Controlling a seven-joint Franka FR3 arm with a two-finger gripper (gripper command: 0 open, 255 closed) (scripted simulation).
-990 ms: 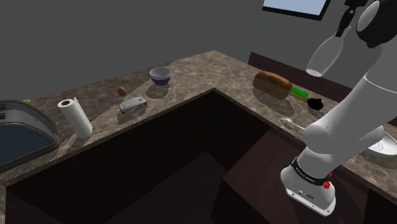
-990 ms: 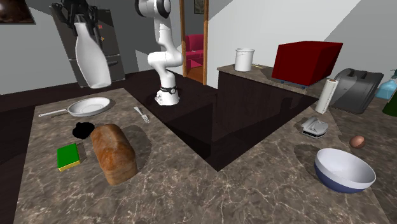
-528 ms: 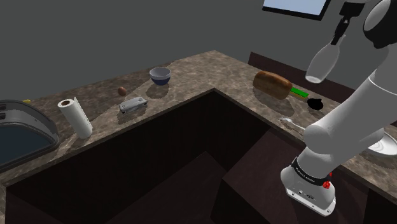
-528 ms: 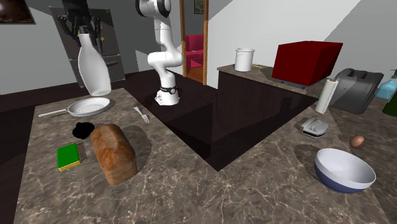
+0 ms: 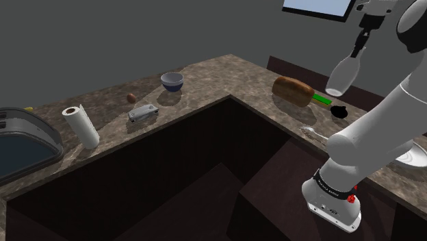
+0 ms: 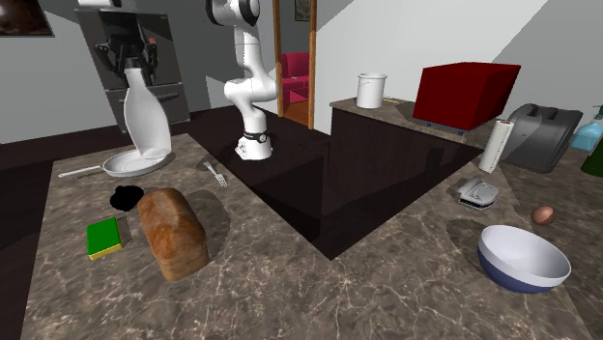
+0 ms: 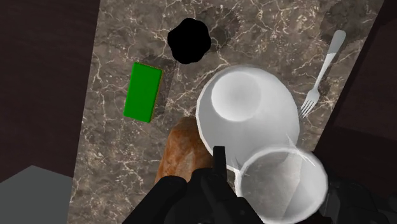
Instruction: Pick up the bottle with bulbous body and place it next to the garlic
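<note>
Counter point(image 6: 290, 280) | 1 bottle point(image 6: 147, 121) in fingers point(image 7: 219, 162) | 1 loaf point(image 6: 172, 232) | 1 fork point(image 6: 215, 174)

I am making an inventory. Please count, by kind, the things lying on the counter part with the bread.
Bread loaf: 1
Green sponge: 1
Black garlic: 1
Fork: 1
Pan: 1
Total: 5
Held bottle not counted.

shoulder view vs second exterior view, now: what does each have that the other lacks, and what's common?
Shoulder view, not second exterior: the bright panel at the top edge.

Second exterior, not shoulder: the red box, the white canister, and the red seat through the doorway.

Both: the white bottle hanging from the hand above the counter, bread loaf, green sponge, black lump, fork, bowl, egg, paper towel roll.
</note>
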